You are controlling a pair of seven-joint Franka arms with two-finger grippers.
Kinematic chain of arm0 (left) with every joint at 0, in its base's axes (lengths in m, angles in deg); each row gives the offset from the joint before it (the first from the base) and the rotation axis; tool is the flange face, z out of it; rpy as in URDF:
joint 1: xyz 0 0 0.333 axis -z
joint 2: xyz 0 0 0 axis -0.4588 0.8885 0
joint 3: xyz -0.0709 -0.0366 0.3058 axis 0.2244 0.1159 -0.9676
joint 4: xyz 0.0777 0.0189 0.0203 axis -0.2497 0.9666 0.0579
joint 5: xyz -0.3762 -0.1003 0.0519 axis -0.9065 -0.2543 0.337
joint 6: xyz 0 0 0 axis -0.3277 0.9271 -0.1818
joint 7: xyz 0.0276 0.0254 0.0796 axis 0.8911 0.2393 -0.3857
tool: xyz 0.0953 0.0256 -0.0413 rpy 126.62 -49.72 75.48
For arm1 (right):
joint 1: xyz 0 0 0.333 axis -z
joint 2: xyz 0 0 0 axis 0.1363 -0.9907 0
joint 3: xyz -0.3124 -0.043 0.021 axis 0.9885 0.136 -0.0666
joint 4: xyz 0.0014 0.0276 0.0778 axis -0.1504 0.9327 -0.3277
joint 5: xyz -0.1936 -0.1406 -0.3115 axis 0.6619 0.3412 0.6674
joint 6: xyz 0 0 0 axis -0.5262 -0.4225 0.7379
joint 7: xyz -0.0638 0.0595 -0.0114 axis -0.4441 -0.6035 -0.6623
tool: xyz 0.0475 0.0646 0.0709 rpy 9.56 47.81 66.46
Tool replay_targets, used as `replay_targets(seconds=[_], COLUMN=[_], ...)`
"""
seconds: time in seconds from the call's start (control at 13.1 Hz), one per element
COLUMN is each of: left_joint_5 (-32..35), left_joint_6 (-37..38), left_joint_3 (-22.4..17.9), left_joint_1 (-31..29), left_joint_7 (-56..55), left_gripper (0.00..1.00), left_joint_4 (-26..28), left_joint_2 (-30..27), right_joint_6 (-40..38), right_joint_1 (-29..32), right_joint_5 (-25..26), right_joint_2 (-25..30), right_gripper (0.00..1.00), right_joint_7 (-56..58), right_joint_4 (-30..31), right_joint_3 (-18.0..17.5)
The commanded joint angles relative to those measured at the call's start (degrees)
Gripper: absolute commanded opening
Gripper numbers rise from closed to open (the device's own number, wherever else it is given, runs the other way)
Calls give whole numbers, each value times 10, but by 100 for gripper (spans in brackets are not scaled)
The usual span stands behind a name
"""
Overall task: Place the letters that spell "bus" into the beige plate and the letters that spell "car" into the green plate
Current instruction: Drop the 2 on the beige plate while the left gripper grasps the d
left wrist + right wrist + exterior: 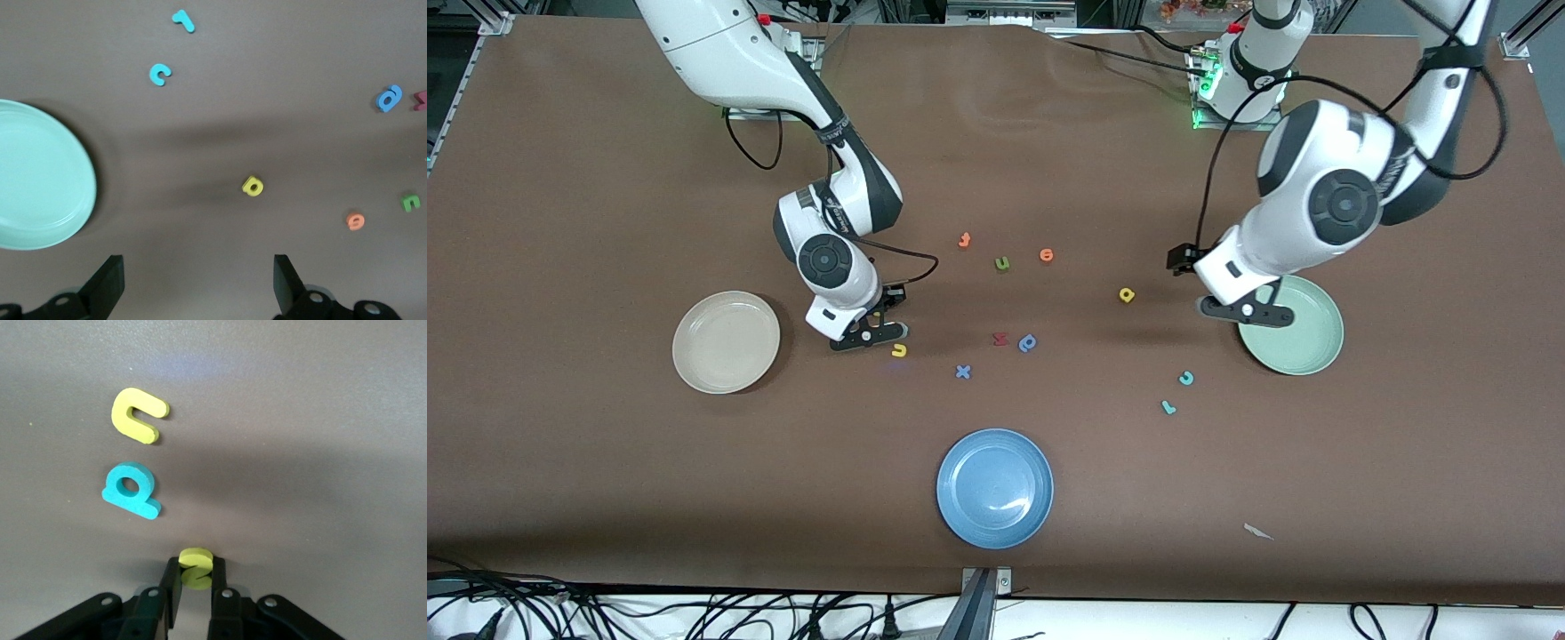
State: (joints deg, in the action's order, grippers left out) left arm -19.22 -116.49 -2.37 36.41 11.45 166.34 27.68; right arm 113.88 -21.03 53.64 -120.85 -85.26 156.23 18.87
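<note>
My right gripper (874, 325) (195, 565) is low at the table beside the beige plate (726, 341), toward the right arm's end, and is shut on the yellow "s" (195, 568). Close by lie the yellow "u" (899, 350) (137, 415) and the teal "b" (131, 490), which the hand hides in the front view. My left gripper (1245, 309) (199, 267) hangs open and empty over the edge of the green plate (1303, 333) (40, 173). On the table near it lie the yellow "a" (1127, 294) (253, 186), teal "c" (1186, 378) (159, 73) and teal "r" (1168, 407) (183, 20).
A blue plate (994, 487) sits nearest the front camera. Mid-table lie two orange letters (964, 240), a green "u" (1002, 263), a red letter (1000, 339), a darker blue letter (1028, 342) and a blue "x" (962, 372). A white scrap (1258, 532) lies near the front edge.
</note>
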Motion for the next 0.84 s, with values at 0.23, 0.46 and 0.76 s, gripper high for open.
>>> replay_targets(seconds=[0.23, 0.46, 0.76], left_joint_5=[10, 41, 47], left_joint_6=[-183, -239, -295], left_joint_3=[1, 1, -1], left_joint_1=[28, 51, 79], left_joint_7=[-19, -20, -36], left_gripper=[99, 99, 99], left_joint_4=[120, 137, 137], left_joint_2=[8, 56, 108], right_joint_6=[-8, -102, -160], right_joint_1=[-1, 2, 2], right_joint_5=[-9, -8, -2], right_joint_2=[20, 46, 66], right_gripper=[9, 9, 9], right_joint_7=[-16, -9, 52], right_joint_4=[-3, -41, -56], right_joint_3=[1, 38, 138])
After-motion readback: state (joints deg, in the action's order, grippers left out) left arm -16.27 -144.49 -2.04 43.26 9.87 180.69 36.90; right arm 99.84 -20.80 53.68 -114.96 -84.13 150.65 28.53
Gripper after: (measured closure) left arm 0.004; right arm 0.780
